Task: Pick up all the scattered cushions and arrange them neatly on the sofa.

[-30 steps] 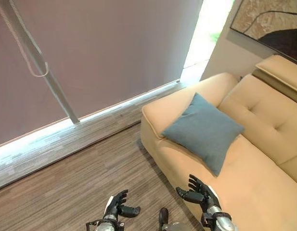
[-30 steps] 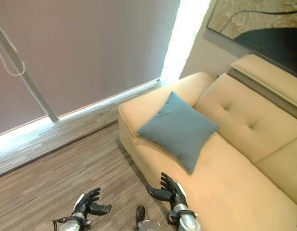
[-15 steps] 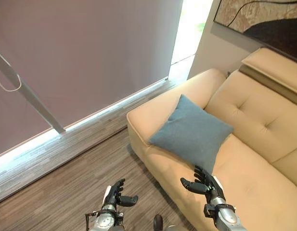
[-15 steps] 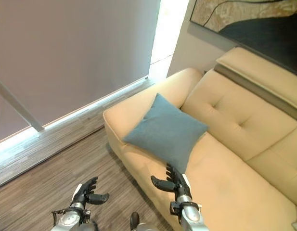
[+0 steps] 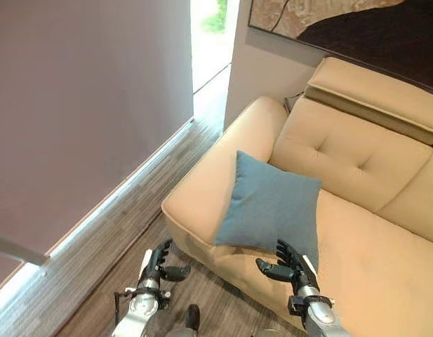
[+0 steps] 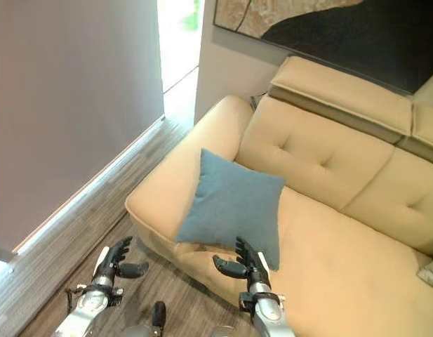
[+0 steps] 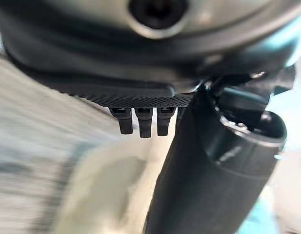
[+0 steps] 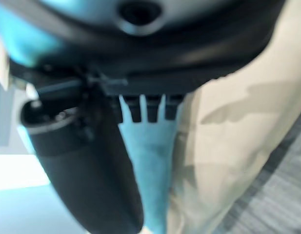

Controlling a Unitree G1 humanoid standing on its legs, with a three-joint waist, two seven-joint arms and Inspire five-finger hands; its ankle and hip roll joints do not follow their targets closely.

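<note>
Facing the tan sofa point(image 5: 384, 239) in the left eye view, both hands hung spread and empty, the right hand point(image 5: 290, 263) just below a blue cushion point(image 5: 272, 207) lying skewed at one o'clock. In the right eye view the left hand point(image 6: 116, 261) waited at nine o'clock over wood floor point(image 6: 76, 232). The right wrist view showed straight fingers point(image 8: 146, 108) toward the cushion; gripping opposite edges would likely square it best.

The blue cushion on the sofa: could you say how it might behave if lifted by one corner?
The blue cushion looks soft and plump, so it would probably sag rather than stay flat. Its woven cover should offer decent grip. It likely weighs little.

Left hand point(image 5: 157, 265) and right hand point(image 5: 286, 262) both low, fingers relaxed, empty.
</note>
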